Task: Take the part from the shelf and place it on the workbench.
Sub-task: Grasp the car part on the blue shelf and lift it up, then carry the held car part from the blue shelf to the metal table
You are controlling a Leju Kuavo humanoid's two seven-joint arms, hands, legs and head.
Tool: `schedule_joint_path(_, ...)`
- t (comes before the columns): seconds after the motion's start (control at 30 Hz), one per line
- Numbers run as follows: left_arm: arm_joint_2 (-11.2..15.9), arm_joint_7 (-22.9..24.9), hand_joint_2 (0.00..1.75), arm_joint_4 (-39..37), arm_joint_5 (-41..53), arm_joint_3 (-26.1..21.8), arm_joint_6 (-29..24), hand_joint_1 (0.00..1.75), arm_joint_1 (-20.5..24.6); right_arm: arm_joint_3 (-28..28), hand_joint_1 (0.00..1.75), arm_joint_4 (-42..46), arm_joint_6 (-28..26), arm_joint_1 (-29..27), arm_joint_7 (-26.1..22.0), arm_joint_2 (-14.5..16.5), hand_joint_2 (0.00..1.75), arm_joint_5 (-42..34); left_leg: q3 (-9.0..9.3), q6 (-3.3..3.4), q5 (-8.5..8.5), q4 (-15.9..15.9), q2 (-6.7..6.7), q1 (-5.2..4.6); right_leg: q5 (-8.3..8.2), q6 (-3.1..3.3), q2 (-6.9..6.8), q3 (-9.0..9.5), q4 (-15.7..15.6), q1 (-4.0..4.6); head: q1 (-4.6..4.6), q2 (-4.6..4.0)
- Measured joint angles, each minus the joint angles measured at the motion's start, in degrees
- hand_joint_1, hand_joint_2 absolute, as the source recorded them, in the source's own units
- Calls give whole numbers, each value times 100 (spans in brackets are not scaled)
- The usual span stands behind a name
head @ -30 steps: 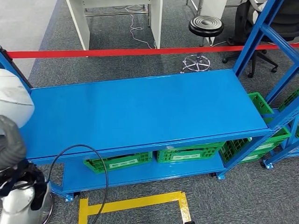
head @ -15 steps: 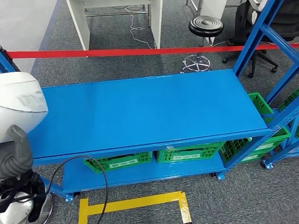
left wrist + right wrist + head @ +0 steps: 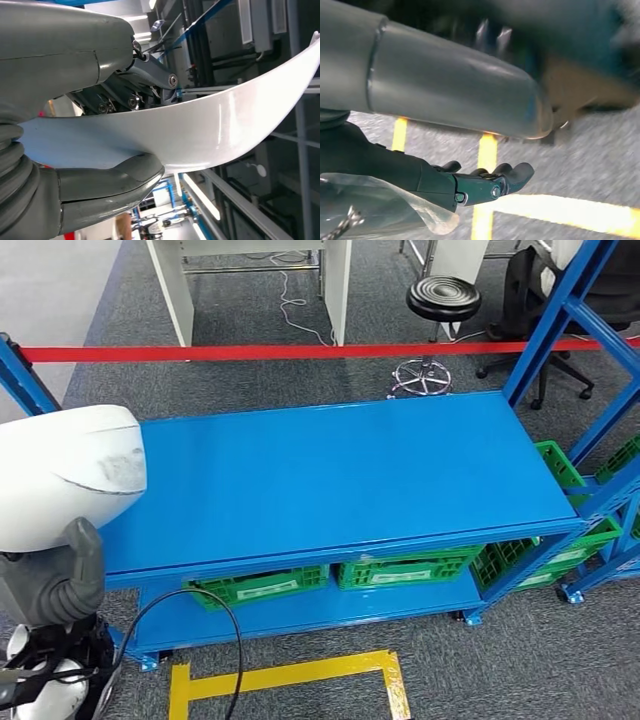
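My left hand (image 3: 56, 580) grips a large white curved part (image 3: 68, 475) at the lower left of the head view. The part's far end hangs over the left end of the blue workbench top (image 3: 340, 470), and I cannot tell whether it touches. In the left wrist view the white part (image 3: 211, 130) is pinched between the thick grey thumb (image 3: 113, 187) and the darker fingers (image 3: 147, 75) of the left hand (image 3: 75, 50). In the right wrist view my right hand (image 3: 471, 185) hangs over grey carpet with its fingers stretched out and nothing in them.
Green crates (image 3: 400, 568) sit on the lower blue shelf under the bench top. Blue rack uprights (image 3: 562, 315) rise at the right. Red tape (image 3: 287, 352) crosses the floor behind the bench, with a black stool (image 3: 443, 298) beyond. Yellow floor tape (image 3: 302, 675) and a black cable (image 3: 226, 620) lie in front.
My left hand has carried the white part rightward and further in over the workbench's left end. The right hand's earlier state is not shown.
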State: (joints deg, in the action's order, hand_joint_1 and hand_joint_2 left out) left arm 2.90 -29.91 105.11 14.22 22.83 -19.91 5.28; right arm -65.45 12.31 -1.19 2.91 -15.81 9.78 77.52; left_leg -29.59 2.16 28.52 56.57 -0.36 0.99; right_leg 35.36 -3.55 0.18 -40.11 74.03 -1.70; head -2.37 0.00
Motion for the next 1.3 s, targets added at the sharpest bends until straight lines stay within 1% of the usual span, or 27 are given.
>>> schedule_joint_path(0.03, 2, 8, 175, 0, 61, 5, -65, 175, -23, -31, 0, 20, -146, 1, 80, -5, 0, -19, 9, -13, 11, 4, -4, 5, -103, -1, -2, -26, -11, -2, -2, 0)
schedule_joint_path(0.07, 4, 14, 175, 0, 119, 8, -136, 175, -48, -64, 0, 42, -286, 4, 162, -17, 0, -46, 26, -34, 30, 10, -11, 15, -314, 0, -4, 66, -265, -6, -2, 0)
schedule_joint_path(0.1, 8, 18, 175, 2, 164, 9, -209, 175, -73, -107, 0, 63, -404, 7, 255, -34, 0, -86, 46, -65, 59, 24, -18, 25, -554, 0, -5, 236, -674, -12, -3, 0)
schedule_joint_path(0.13, 10, 21, 175, 6, 192, 8, -276, 175, -97, -155, 0, 80, -490, 11, 355, -51, 0, -136, 53, -105, 91, 42, -25, 22, -718, 3, 0, 415, -1049, -9, -8, 0)
schedule_joint_path(0.17, 13, 26, 175, 15, 209, 4, -339, 175, -122, -204, 0, 94, -558, 16, 458, -70, 0, -192, 45, -143, 118, 76, -31, 16, -799, 24, 8, 557, -1338, -7, -12, 1)
schedule_joint_path(0.2, 15, 28, 175, 31, 220, -2, -398, 175, -149, -243, 0, 110, -609, 17, 562, -90, 0, -248, 29, -177, 134, 103, -35, 5, -800, 51, 17, 626, -1474, -1, -10, 1)
schedule_joint_path(0.33, 17, 28, 175, 97, 261, -32, -643, 175, -242, -288, 0, 180, -721, -2, 915, -175, 0, -401, -26, -251, 219, 225, -26, 13, -725, 205, 22, 651, -1483, 10, 17, 0)
schedule_joint_path(0.4, 16, 17, 175, 134, 302, -55, -767, 175, -266, -290, 0, 208, -739, 9, 1039, -207, 0, -440, -249, -285, 485, 717, -10, 19, -710, 277, 3, 677, -1494, 8, 40, 0)
schedule_joint_path(0.47, 16, 7, 175, 152, 348, -74, -845, 175, -307, -292, 0, 225, -740, 12, 1110, -234, 0, -459, -655, -291, 801, 1523, -7, 18, -688, 318, -13, 695, -1493, 31, 57, 0)
schedule_joint_path(0.5, 16, 6, 175, 155, 363, -79, -866, 175, -332, -292, 0, 232, -740, 10, 1129, -244, 0, -464, -809, -285, 851, 1798, -7, 17, -678, 331, -17, 708, -1493, 43, 57, 0)
schedule_joint_path(0.53, 16, 5, 175, 156, 377, -84, -879, 175, -352, -292, 0, 238, -740, 8, 1141, -253, 0, -466, -869, -270, 780, 1863, -7, 15, -670, 340, -17, 724, -1493, 52, 59, 0)
schedule_joint_path(0.57, 16, 4, 175, 158, 393, -90, -896, 175, -364, -292, 0, 244, -740, 9, 1152, -260, 0, -463, -824, -247, 599, 1701, -7, 12, -661, 344, -13, 746, -1493, 60, 59, 0)
schedule_joint_path(0.63, 14, -6, 175, 173, 446, -105, -973, 175, -370, -292, 0, 252, -740, 11, 1175, -268, 0, -445, -544, -182, 143, 985, -5, -8, -637, 333, -6, 798, -1494, 73, 59, 0)
schedule_joint_path(0.67, 6, -14, 175, 184, 482, -115, -1033, 175, -371, -292, 0, 254, -740, 12, 1188, -270, 0, -435, -413, -154, 2, 656, -3, -23, -627, 314, -2, 809, -1491, 83, 61, 0)
schedule_joint_path(0.7, -5, -24, 175, 195, 516, -126, -1104, 175, -372, -292, 0, 256, -740, 13, 1201, -272, 0, -425, -333, -138, -54, 437, -2, -38, -624, 288, -5, 803, -1488, 91, 63, 1)
schedule_joint_path(0.8, -52, -49, 175, 229, 590, -162, -1326, 175, -406, -291, 0, 258, -739, 13, 1228, -274, 0, -391, -314, -116, -37, 278, -9, -43, -638, 190, -23, 763, -1507, 95, 66, 1)
schedule_joint_path(0.87, -93, -65, 175, 252, 625, -188, -1457, 175, -419, -290, 0, 259, -737, 17, 1234, -274, 0, -374, -300, -73, -70, 224, -4, -17, -513, 140, -24, 684, -1362, 94, 50, 0)
schedule_joint_path(0.9, -114, -71, 175, 259, 645, -200, -1516, 175, -422, -290, 0, 259, -730, 18, 1234, -274, 0, -371, -293, -52, -84, 204, 3, -6, -365, 121, -22, 565, -1116, 93, 35, 1)
schedule_joint_path(0.97, -144, -80, 175, 265, 682, -223, -1622, 175, -434, -291, 0, 259, -685, 11, 1230, -274, 0, -368, -300, -30, -87, 203, 12, -18, -19, 95, -21, 218, -370, 95, 11, 1)
schedule_joint_path(1.0, -153, -80, 175, 265, 690, -233, -1658, 175, -443, -291, 0, 259, -649, 5, 1224, -275, 0, -370, -301, -27, -87, 203, 15, -25, 75, 87, -21, 72, -65, 96, 9, 1)
schedule_joint_path(1.03, -161, -80, 175, 265, 692, -241, -1684, 175, -450, -291, 0, 259, -616, 0, 1216, -275, 0, -370, -299, -24, -86, 204, 15, -31, 59, 85, -21, 13, 50, 97, 7, 0)
schedule_joint_path(1.07, -169, -80, 175, 265, 693, -249, -1699, 175, -457, -290, 0, 259, -589, -1, 1208, -277, 0, -370, -294, -22, -86, 204, 12, -35, -67, 91, -21, 63, -62, 97, 6, 0)
schedule_joint_path(1.13, -186, -80, 175, 266, 696, -255, -1712, 175, -464, -290, 0, 259, -566, 7, 1199, -282, 0, -369, -280, -29, -82, 205, 2, -38, -461, 126, -18, 423, -816, 100, 5, 0)
schedule_joint_path(1.17, -192, -80, 175, 267, 699, -259, -1715, 175, -465, -291, 0, 259, -559, 14, 1198, -287, 0, -370, -282, -41, -78, 215, -2, -49, -591, 148, -15, 619, -1194, 106, 6, 0)
schedule_joint_path(1.2, -197, -80, 175, 268, 703, -263, -1717, 175, -467, -292, 0, 259, -554, 20, 1198, -291, 0, -369, -289, -62, -81, 221, -4, -58, -658, 170, -12, 752, -1447, 113, 7, 0)
schedule_joint_path(1.23, -199, -80, 175, 268, 705, -267, -1721, 175, -470, -292, 0, 259, -550, 21, 1197, -294, 0, -369, -298, -87, -88, 227, -5, -64, -660, 187, -6, 810, -1553, 122, 9, 1)
schedule_joint_path(1.3, -201, -80, 175, 269, 708, -280, -1739, 175, -475, -292, 0, 259, -534, 8, 1183, -297, 0, -367, -307, -141, -103, 230, -5, -66, -678, 226, -2, 816, -1568, 126, 10, 1)
